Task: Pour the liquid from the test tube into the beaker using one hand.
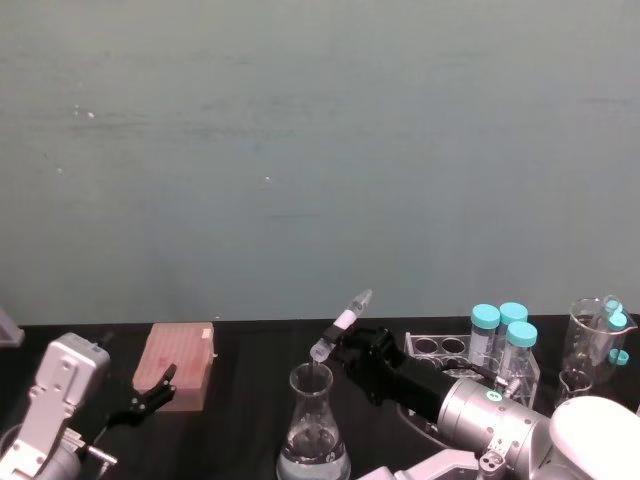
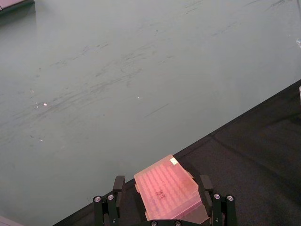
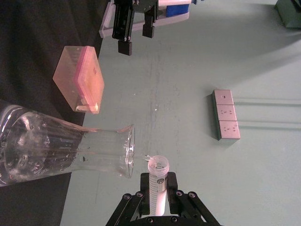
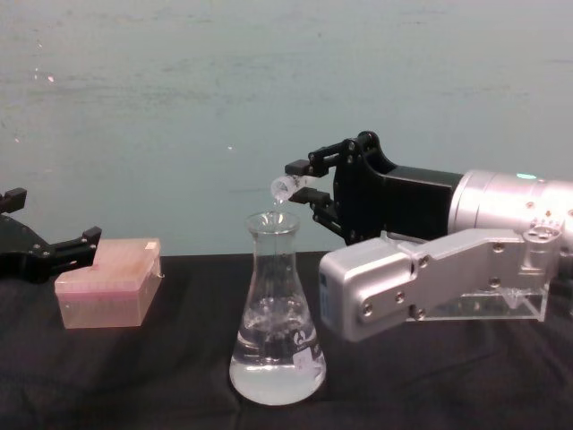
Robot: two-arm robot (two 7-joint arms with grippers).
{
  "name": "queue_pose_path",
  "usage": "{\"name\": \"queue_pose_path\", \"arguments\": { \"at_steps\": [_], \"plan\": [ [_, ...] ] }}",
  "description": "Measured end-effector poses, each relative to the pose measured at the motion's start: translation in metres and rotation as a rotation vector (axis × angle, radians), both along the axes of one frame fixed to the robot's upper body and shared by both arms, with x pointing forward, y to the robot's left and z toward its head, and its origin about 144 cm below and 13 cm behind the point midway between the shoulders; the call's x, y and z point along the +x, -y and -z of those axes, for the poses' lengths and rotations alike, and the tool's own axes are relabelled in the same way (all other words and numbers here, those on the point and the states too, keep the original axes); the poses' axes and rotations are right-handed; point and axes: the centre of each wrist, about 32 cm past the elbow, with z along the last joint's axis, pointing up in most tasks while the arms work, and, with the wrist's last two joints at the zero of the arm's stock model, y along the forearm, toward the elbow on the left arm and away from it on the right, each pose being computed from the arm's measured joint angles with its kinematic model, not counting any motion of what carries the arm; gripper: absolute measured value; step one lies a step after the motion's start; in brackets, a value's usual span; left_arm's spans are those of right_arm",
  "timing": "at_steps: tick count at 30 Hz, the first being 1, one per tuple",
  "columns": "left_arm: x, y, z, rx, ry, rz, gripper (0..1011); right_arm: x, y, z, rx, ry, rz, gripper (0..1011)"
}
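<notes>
Pour step is judged in hand. Small slim clear plastic test tube [image 4: 285, 186] is clamped in the right pincer [image 4: 303, 179], tilted mouth-down. Flared rim of the tall clear glass conical beaker [image 4: 276, 313] sits just below the pincer. Clear liquid [image 4: 273, 376] is pooled in the beaker base. Next: more tilt is probably needed, with the mouth held over the rim. Left pincer [image 1: 150, 390] is parked wide, pink plastic box [image 4: 107, 287] just beside it.

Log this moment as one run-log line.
step: pour | right gripper: shut on test tube, mouth tilted down over beaker rim | liquid: pooled in beaker | left gripper: open, beside pink box
</notes>
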Motion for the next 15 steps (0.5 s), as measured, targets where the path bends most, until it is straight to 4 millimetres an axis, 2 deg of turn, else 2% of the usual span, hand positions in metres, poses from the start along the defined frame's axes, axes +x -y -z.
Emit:
{"name": "queue_pose_path", "arguments": {
  "at_steps": [15],
  "plan": [
    [0.0, 0.0, 0.0, 0.0, 0.0, 0.0, 1000, 0.0018, 0.0002, 0.0013, -0.035, 0.051, -0.001, 222]
  ]
}}
